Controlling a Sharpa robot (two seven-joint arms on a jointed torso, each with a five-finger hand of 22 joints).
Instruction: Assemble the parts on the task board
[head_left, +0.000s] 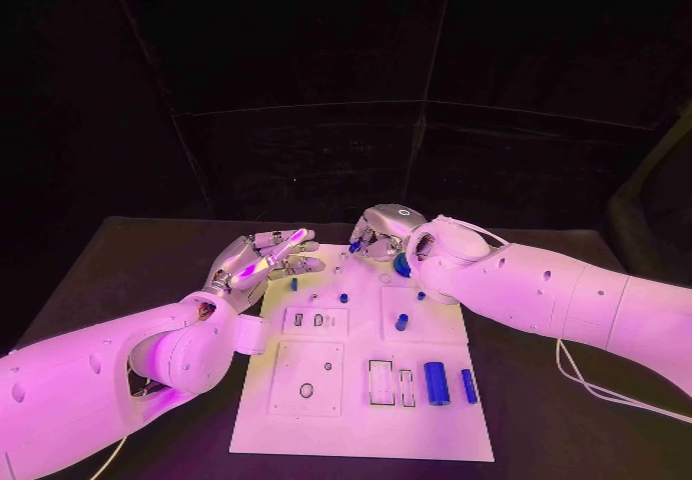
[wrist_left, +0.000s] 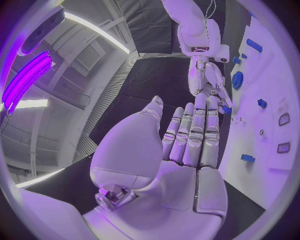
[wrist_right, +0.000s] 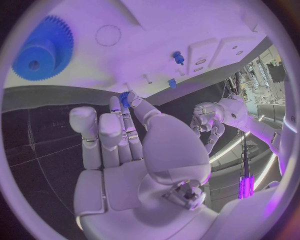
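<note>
- Right hand near task board's far edge, pinching small blue part at fingertips; could slip from so shallow a hold
- Left hand spread, holding nothing, by far left corner; could knock small upright pegs close by
- Blue gear just beside right hand; could get nudged
- Blue cylinders near board's near right corner, well apart from both hands

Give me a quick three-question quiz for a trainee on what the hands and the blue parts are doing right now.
1. True or false: the left hand holds a part.
2. The right hand has its fingers pinching: A a small blue part, B a large cylinder, C nothing.
3. Fill in: the blue gear lies on the task board beside the ___ hand.
Key: 1 false; 2 A; 3 right.
</note>
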